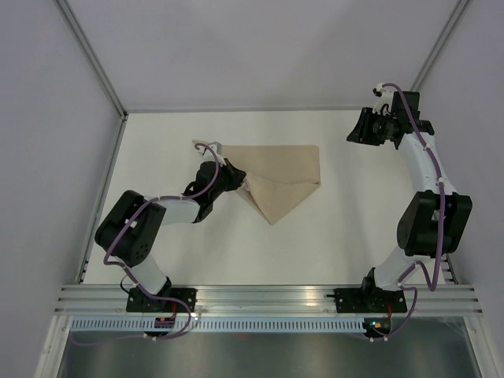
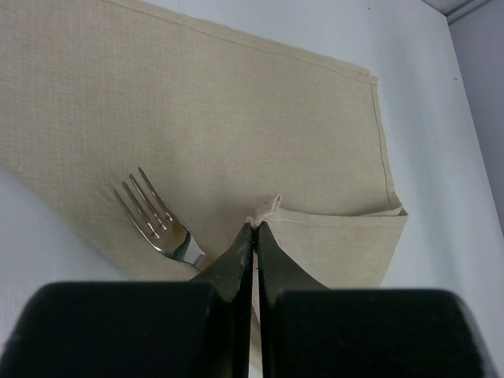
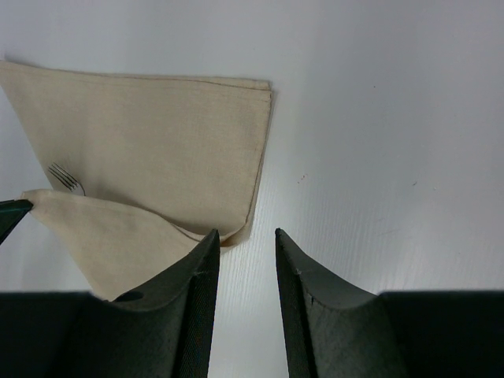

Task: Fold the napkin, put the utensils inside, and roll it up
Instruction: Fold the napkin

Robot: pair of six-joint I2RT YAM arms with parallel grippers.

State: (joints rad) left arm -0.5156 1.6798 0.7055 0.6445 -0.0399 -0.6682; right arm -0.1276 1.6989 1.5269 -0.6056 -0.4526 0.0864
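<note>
The left claw is clamped on a corner of the soft, limp napkin spread just ahead of it, the light, slippery fork poking out to its left, so corners and hems look the best holds; the right claw hangs parted and empty, well clear.

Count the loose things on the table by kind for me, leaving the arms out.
napkin: 1
fork: 1
total: 2
</note>
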